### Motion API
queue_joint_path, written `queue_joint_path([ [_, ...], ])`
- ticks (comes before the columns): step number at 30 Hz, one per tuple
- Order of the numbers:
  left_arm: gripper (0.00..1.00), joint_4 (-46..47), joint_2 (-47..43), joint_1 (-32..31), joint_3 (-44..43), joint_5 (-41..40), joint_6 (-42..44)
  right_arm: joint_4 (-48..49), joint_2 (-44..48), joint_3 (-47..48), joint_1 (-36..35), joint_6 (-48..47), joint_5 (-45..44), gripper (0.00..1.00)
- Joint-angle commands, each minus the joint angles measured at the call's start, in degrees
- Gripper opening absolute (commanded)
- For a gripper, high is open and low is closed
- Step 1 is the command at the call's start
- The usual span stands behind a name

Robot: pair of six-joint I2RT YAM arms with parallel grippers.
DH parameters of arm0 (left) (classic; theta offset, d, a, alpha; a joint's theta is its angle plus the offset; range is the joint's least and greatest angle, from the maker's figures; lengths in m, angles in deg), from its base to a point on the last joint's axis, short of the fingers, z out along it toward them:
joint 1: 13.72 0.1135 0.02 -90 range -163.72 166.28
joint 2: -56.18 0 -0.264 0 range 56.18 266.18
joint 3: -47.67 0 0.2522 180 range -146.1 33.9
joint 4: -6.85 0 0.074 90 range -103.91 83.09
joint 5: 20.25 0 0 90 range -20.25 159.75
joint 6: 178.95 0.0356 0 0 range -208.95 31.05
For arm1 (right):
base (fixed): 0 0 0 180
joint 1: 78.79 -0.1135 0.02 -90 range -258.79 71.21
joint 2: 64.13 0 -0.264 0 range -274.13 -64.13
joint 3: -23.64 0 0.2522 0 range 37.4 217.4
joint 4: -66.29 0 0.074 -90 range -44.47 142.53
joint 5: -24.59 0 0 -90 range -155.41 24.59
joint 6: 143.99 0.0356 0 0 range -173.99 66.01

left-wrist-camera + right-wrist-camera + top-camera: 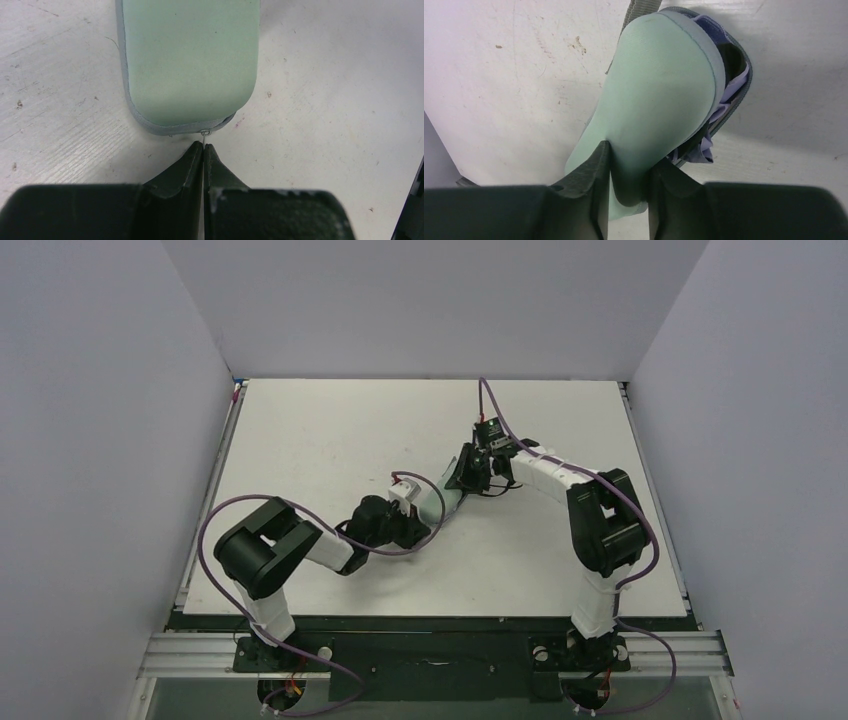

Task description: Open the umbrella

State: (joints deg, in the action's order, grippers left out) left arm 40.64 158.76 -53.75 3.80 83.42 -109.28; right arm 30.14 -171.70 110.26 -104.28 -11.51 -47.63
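A pale green oblong case (441, 502) lies in the middle of the table, its zip partly open. In the right wrist view, folded lavender umbrella fabric (705, 149) shows in the gap between the case's two halves; the shaft and handle are hidden. My right gripper (631, 159) is shut on the middle of the case's body, squeezing it across its width. My left gripper (203, 148) is shut on the thin metal zip pull (205, 133) at the rounded end of the case (190, 60). From above, the left gripper (420, 526) is at one end of the case and the right gripper is at its middle.
The white tabletop (330, 430) is enclosed by grey walls on the left, back and right. A grey zip band (740, 95) runs round the case's edge. A purple cable (490, 405) loops above the right wrist.
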Motion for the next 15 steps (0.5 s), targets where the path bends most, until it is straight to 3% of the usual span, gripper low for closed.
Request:
queue_joint_path([
  [1,0.0,-1.0,-3.2,1.2,2.1,-2.6,0.8,-2.2,-1.1,-1.3,1.4,-8.1,-2.6,0.1],
  [4,0.0,-1.8,-4.1,2.2,2.4,-2.4,1.3,-3.0,-1.1,-1.9,2.1,-10.9,-1.7,0.0],
  [11,0.0,-3.2,-5.5,4.1,3.1,-1.2,5.1,-3.2,-0.8,-2.9,2.9,-18.3,2.7,0.0],
  [15,0.0,-3.2,-5.2,4.3,2.8,-0.1,7.2,-3.5,-1.3,-2.3,2.6,-25.1,10.2,0.0],
])
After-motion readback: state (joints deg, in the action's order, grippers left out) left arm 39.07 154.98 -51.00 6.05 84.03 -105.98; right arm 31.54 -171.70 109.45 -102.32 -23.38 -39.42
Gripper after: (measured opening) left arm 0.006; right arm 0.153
